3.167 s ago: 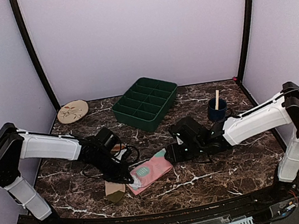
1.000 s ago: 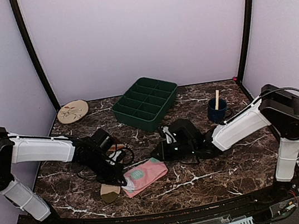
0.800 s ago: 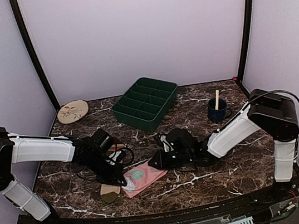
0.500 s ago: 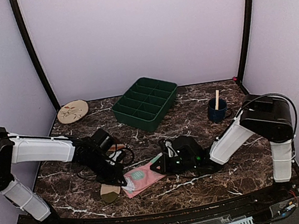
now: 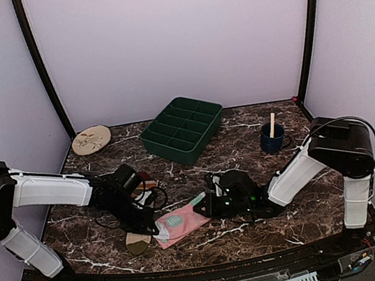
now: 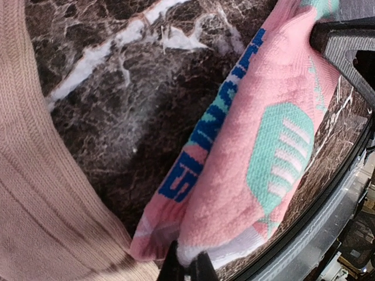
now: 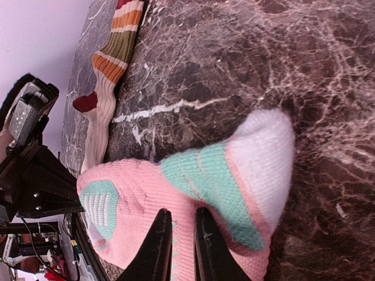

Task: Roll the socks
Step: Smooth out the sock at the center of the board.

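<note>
Pink sock (image 5: 178,221) lies in front of the tray (image 5: 151,140); striped sock (image 7: 114,64) further left of the tray; both likely soft, light, floppy; left gripper (image 6: 186,266) pinches the pink cuff; right gripper (image 7: 179,240) nips its toe end, probably the best hold for rolling.

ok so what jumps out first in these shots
The bright pink sock at the front middle of the dark marble table, pinched at its cuff by the left fingers and at its toe by the right fingers. Just left of it lies the striped sock, and a dark green divided tray sits behind.
</note>
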Available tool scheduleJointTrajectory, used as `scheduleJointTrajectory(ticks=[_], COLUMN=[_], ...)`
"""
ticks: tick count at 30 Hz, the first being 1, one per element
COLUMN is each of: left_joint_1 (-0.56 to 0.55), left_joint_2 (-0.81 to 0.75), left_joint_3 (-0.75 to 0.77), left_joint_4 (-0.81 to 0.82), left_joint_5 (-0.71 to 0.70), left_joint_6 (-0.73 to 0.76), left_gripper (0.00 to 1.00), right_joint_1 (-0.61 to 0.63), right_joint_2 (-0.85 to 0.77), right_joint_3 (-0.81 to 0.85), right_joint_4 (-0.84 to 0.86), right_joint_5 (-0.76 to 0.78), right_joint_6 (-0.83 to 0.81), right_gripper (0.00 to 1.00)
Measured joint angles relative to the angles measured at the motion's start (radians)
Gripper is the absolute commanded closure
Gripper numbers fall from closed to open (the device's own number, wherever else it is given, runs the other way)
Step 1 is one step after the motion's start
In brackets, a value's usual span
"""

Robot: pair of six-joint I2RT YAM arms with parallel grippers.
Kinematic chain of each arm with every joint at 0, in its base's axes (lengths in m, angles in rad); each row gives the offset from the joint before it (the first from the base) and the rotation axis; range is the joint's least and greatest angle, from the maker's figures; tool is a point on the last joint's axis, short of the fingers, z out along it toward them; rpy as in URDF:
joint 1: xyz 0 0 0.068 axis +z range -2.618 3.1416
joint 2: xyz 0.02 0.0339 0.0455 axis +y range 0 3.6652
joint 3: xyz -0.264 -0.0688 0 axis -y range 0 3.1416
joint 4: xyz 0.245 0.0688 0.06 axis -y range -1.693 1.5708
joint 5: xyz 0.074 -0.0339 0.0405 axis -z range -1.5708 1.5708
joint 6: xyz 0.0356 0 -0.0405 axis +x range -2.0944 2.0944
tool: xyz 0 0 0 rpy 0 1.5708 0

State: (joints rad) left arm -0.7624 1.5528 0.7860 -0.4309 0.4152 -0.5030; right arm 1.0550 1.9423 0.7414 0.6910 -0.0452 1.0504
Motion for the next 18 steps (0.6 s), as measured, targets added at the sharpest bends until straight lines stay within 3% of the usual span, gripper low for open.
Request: scheduleJointTrajectory(ticks=[18], left_joint_1=[-0.010], left_joint_2=[-0.016], left_joint_3=[-0.039], left_joint_4=[0.054], left_joint_5=[0.014], left_joint_6=[0.021], left_gripper=[1.00], right_joint_1=[-0.046], right_joint_2=[-0.038], right_joint_3=[0.093], right_joint_4=[-0.216], right_joint_5=[0.100], right_joint_6=[-0.051], right_gripper=[0.83])
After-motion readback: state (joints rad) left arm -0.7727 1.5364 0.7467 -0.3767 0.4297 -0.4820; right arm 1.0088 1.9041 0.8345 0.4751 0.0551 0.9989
